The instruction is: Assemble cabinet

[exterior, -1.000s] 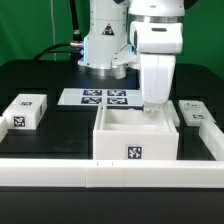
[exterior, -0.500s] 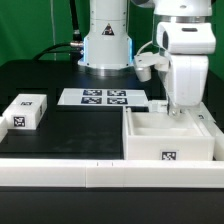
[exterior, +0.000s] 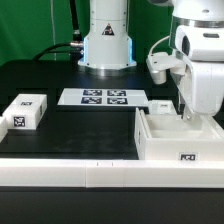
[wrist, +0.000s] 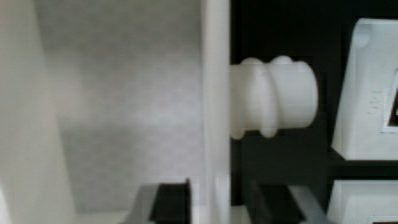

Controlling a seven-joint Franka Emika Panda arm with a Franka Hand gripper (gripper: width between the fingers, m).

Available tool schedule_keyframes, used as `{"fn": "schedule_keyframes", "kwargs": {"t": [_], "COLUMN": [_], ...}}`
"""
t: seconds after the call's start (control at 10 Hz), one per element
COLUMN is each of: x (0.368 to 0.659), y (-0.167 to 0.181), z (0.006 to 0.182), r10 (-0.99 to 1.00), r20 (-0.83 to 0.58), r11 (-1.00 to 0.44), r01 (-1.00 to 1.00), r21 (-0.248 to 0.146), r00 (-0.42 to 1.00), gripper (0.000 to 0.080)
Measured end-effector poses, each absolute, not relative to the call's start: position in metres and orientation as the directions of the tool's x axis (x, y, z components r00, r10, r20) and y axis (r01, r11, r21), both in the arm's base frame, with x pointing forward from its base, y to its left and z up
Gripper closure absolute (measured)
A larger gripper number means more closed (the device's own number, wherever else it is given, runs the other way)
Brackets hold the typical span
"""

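Observation:
The cabinet (exterior: 172, 143) is a white thick-walled open box with a tag on its front, standing at the exterior view's right by the front rail. My gripper (exterior: 190, 113) reaches down into it from above and is letting go of its far right wall. In the wrist view the wall (wrist: 214, 100) runs between my two dark fingertips (wrist: 173, 205), and the gripper (wrist: 226, 205) is releasing it. A ribbed white round knob (wrist: 276, 95) sticks out of the wall's outer face.
A small white tagged block (exterior: 25, 110) lies at the left. The marker board (exterior: 105, 97) lies in front of the robot base. A white rail (exterior: 60, 175) runs along the front edge. Another white tagged part (wrist: 370, 90) shows beside the cabinet in the wrist view.
My gripper has dragged the cabinet from the middle to the exterior view's right along the front rail. The small block at the right is now hidden behind the arm and cabinet.

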State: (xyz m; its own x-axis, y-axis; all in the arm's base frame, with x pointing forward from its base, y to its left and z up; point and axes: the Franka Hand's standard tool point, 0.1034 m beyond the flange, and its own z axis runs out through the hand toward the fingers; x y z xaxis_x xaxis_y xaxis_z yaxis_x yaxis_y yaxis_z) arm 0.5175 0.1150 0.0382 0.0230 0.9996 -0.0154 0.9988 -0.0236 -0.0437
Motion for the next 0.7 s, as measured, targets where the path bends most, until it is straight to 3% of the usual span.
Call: {"fn": "schedule_keyframes", "kwargs": {"t": [0.1, 0.3, 0.4, 0.7], "x": [0.5176, 0.5176, 0.5176, 0.5176], "y": [0.1148, 0.1145, 0.1144, 0.1142], "z": [0.0381, 0.0381, 0.0381, 0.0382], "r10": [1.000, 1.000, 1.000, 1.000], "r20": [-0.015, -0.015, -0.015, -0.015], "r11": [-0.024, -0.025, -0.025, -0.025], "r01": [0.999, 0.999, 0.999, 0.999], "r21": [-0.044, -0.044, -0.044, -0.044], "r00": [0.023, 0.024, 0.024, 0.024], "gripper": [0.0448, 0.0092, 0.0029, 0.0001]}}
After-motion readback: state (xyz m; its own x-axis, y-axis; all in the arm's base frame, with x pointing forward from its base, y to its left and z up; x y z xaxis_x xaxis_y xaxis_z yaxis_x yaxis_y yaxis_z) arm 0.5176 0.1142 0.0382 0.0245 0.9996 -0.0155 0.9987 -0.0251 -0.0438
